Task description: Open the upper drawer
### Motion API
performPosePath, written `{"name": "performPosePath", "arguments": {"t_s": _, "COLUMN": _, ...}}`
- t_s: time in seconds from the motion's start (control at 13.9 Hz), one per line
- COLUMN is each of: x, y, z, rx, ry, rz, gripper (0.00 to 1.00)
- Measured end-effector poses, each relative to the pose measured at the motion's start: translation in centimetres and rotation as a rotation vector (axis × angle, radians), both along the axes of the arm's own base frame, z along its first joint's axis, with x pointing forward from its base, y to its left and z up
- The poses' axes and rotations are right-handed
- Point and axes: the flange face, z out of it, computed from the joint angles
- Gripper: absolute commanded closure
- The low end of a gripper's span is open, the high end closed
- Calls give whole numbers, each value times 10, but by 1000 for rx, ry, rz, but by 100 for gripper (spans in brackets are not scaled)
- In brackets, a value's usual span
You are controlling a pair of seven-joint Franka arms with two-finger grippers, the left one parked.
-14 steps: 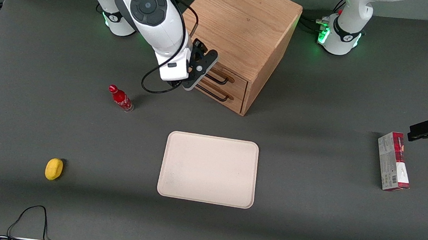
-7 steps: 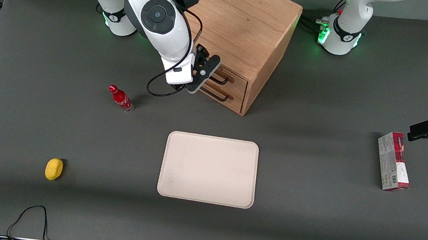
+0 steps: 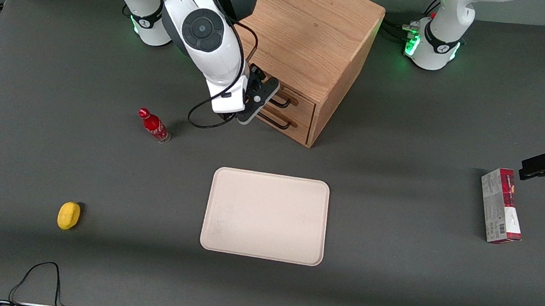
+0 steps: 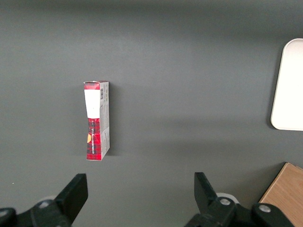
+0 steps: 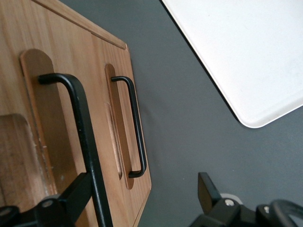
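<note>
Upper drawer (image 3: 293, 97): you see it as the topmost of two light oak fronts on the wooden cabinet (image 3: 312, 29), which stands on the tabletop (image 3: 392, 269) farther from the front camera than the tray. It looks shut, its front level with the one below.

Upper handle (image 5: 83, 132): a thin black wire bar that fills the wrist view from close up; it passes right by one pincer finger (image 5: 71, 201), and whether they touch you cannot tell.

Pincer (image 3: 258, 101): you have it directly in front of the drawer fronts, at the end of the upper handle nearer the working arm's side. Its fingers stand apart, one beside the handle bar and the other out over the bare tabletop; nothing is clamped between them.

Lower drawer (image 3: 284, 121): directly under the upper one, with its own black handle (image 5: 135, 127) free of the pincer.

Tray (image 3: 266, 216): pale and rectangular, lying flat, nearer the front camera than the cabinet.

Red bottle (image 3: 153, 125): on the tabletop near the pincer, toward the working arm's end.

Yellow object (image 3: 68, 215): small and rounded, nearer the front camera than the bottle.

Red and white box (image 3: 500, 205): lying flat toward the parked arm's end of the tabletop.
</note>
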Motion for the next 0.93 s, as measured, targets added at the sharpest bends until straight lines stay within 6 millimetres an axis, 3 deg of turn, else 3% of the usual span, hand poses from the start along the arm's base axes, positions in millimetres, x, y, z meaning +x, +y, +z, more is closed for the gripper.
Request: {"name": "performPosePath", "arguments": {"t_s": 0.93, "x": 1, "y": -1, "z": -19, "rx": 2, "ry": -12, "rz": -5, "gripper": 0}}
